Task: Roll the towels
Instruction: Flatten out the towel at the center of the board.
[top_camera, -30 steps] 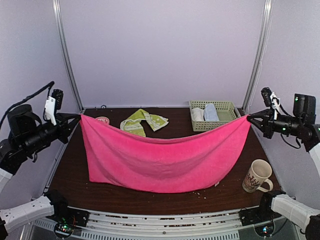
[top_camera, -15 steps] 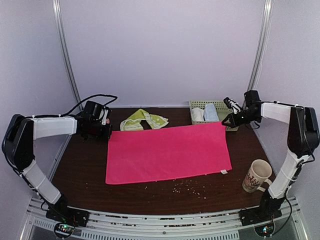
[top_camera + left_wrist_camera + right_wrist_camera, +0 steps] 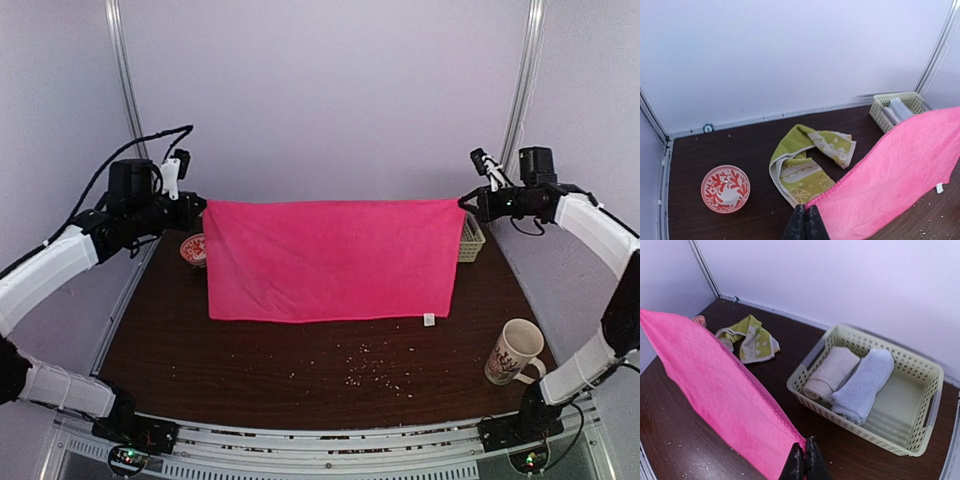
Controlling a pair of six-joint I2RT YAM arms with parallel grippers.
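The dark table spans the scene. Above its middle the pink towel hangs stretched flat as a sheet. The basket sits at 2 o'clock and the green patterned towel lies crumpled at 11 o'clock. The mug stands at 4 o'clock, the red bowl at 9 o'clock. The left gripper pinches the pink towel's 10 o'clock corner, jaws pressed together. The right gripper pinches its 2 o'clock corner likewise.

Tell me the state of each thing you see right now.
pink towel: unrolled, hanging stretched between both grippers.
left gripper: shut on a pink towel corner.
right gripper: shut on the other corner.
yellow-green cloth: crumpled, unrolled.
basket: holds two rolled cloths.
mug: upright.
bowl: upright.
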